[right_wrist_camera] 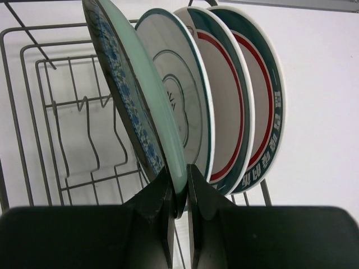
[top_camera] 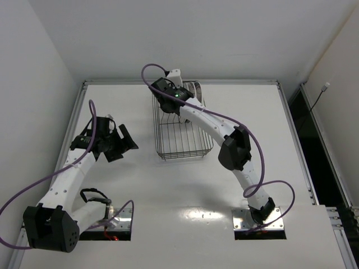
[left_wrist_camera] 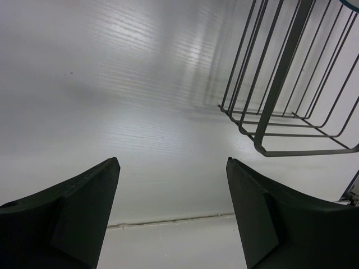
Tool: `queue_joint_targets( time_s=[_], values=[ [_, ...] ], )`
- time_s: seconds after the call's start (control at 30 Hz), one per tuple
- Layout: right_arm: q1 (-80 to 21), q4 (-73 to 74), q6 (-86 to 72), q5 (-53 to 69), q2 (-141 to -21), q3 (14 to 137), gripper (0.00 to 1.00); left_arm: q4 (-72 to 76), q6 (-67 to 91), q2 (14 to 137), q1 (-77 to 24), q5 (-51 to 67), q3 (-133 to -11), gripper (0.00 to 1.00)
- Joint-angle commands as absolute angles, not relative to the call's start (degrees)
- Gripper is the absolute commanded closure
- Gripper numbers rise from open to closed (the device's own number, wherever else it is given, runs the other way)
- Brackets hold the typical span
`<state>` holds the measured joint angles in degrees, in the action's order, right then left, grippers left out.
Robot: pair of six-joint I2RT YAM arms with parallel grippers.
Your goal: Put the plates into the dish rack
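The left tool (top_camera: 115,144), its jaws standing apart, hangs over white counter (top_camera: 263,112) just left of the dish rack (top_camera: 182,143), whose near corner wires show to the right of the fingers in the left wrist view. The rack's near half shows only wires and prongs; its far end sits close to the counter's back edge. There, the right tool (right_wrist_camera: 178,175) is clamped on the lower rim of the teal plate (right_wrist_camera: 126,84), which stands on edge, leaning slightly. To its right stand the pale grey plate (right_wrist_camera: 179,95) and two banded plates (right_wrist_camera: 227,106), closely spaced.
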<state>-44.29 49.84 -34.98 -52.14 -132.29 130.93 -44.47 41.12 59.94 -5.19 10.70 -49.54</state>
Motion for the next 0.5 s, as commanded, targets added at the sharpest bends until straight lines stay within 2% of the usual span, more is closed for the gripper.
queue_joint_targets(
  time_s=[0.0,0.47],
  values=[
    [-45.4,44.7,-33.0,-56.3,-129.9,130.7,1.00,-44.6,40.3,59.8,-4.7,10.7,-49.8,0.26],
    [-43.7,46.4,-33.8,-53.8,-138.9,133.2,1.00,-44.6,39.3,60.3,-4.1,11.3,-49.2,0.26]
  ],
)
